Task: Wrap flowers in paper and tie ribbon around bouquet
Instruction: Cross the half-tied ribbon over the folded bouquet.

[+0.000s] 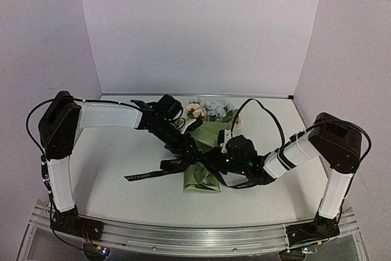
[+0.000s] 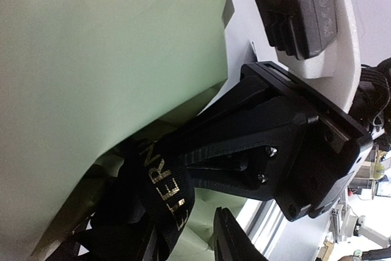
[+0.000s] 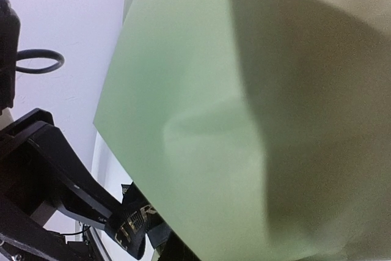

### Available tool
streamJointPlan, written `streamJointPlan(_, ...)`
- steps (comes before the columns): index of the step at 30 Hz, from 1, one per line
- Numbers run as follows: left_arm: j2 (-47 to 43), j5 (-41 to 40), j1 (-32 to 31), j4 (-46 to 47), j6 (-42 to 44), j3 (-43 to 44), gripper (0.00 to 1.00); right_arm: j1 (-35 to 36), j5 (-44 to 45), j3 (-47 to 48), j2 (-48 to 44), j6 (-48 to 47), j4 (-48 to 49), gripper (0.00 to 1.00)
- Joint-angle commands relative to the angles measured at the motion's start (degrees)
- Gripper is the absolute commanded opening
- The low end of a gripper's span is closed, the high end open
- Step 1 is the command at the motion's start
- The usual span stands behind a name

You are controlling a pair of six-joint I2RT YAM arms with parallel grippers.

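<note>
- Left wrist view is showing the right gripper (image 2: 177,151) clamping shut, its tips pinching the ribbon (image 2: 166,191) right against the bouquet's waist.
- Reaching in from the bouquet's opposite side, the left gripper (image 1: 186,148) is holding its jaws partly apart around a loop of ribbon, apparently not pinching it.
- Outward from both claws, the ribbon is crossing the bouquet (image 1: 211,134) at mid-length, its two tails trailing away from the bouquet onto the table (image 1: 110,151).
- The paper (image 2: 91,59) is cupping the stems, and the flowers (image 1: 206,109) are poking out at the bouquet's far end.
- The ribbon is looking thin, floppy and likely slick, so I am judging a flat pinch on a tail close to the bouquet as the safest hold.
- The paper is looking light and easily creased and the flowers crushable, so squeezing the bouquet itself is looking unwise.
</note>
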Motion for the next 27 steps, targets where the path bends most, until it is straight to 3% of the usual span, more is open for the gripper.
streamJointPlan(1,-4.1,-3.2,0.6,-1.4,2.3,3.3,0.31,-0.3,-0.2,1.1,0.8,0.1,2.2,0.00)
streamJointPlan(16,0.1,-1.5,3.1,-7.7,5.5,9.0,0.17,-0.2,-1.8,3.0,-0.6,-2.3,-1.0,0.00)
streamJointPlan(20,-1.1,-3.3,3.1,-8.3,5.6,8.1,0.34,0.1,-1.5,3.3,-0.6,-2.2,-2.2,0.00)
streamJointPlan(27,-1.6,-5.3,3.0,-8.0,5.2,4.4,0.38,0.1,-1.5,2.4,-0.8,-2.2,-2.4,0.00)
